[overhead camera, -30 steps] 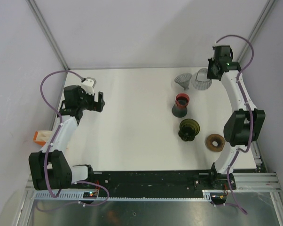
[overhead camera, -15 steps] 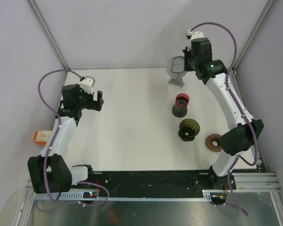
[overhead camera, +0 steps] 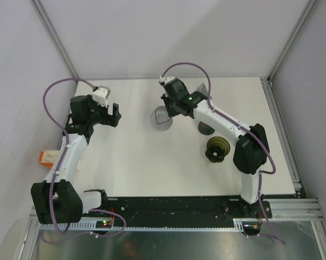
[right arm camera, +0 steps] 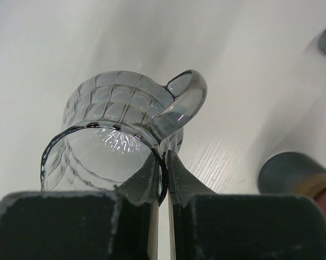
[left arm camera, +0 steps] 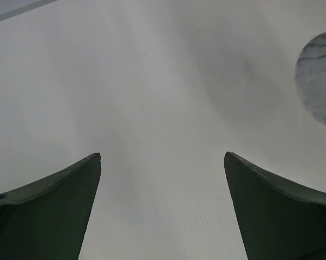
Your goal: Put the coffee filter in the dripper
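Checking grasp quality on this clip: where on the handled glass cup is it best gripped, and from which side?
Grip the rim wall right beside the handle, coming in over the open mouth with one finger inside and one outside. The glass cup is round and ribbed, so its body probably offers no flat faces, while the thin rim suits a narrow pinch. The right gripper holds it this way.

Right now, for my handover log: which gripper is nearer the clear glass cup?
Right. The right gripper is shut on the rim of the clear glass cup, beside its handle. The left gripper is open, apart from it, to its left in the top view.
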You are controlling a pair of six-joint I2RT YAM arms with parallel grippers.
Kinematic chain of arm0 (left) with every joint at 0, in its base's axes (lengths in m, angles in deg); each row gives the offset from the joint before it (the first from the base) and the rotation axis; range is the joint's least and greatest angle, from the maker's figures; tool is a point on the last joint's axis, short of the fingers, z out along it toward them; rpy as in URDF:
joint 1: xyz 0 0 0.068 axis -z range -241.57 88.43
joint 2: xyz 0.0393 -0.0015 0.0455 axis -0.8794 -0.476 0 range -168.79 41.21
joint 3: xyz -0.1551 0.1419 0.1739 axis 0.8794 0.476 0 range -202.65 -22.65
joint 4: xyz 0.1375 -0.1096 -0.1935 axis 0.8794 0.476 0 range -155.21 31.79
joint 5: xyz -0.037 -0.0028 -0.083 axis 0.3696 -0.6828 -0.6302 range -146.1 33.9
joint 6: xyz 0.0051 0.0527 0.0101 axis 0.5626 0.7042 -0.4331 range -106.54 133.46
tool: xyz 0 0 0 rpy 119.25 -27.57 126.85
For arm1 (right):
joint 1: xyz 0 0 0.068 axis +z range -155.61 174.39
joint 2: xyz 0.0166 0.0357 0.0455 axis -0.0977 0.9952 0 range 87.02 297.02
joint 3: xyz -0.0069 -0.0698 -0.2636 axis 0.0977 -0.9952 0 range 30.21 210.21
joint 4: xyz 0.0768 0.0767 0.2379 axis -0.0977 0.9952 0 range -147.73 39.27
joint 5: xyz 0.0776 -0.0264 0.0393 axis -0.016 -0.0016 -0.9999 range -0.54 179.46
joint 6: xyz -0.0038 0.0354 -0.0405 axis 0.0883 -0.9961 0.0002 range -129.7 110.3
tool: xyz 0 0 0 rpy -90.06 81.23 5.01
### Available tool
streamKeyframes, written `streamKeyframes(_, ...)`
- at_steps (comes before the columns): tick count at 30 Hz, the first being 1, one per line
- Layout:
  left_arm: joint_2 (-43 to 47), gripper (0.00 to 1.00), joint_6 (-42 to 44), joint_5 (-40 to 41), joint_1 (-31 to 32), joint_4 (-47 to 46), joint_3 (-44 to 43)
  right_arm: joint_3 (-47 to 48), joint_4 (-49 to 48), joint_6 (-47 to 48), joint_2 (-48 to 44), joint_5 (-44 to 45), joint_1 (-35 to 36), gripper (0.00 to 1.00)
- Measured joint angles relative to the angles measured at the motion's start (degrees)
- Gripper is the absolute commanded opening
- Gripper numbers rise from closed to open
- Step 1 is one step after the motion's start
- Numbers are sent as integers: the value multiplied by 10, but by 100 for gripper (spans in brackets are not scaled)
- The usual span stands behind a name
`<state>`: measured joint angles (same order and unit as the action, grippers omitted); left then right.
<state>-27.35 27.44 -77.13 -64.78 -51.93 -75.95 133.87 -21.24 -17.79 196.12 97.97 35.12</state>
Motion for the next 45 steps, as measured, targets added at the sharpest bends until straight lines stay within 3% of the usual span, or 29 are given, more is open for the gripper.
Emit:
streamKeyframes(18, 0, 100, 0, -21, 29, 15, 0, -95, 10, -70, 47, 37, 26, 0)
streamKeyframes(26, 0, 100, 0, -21, 42, 15, 0, -99, 13, -88, 48, 31, 26, 21)
streamKeyframes(45, 0, 100, 1, -17, 58, 24, 0, -133, -3, -102, 36, -47, 31, 47)
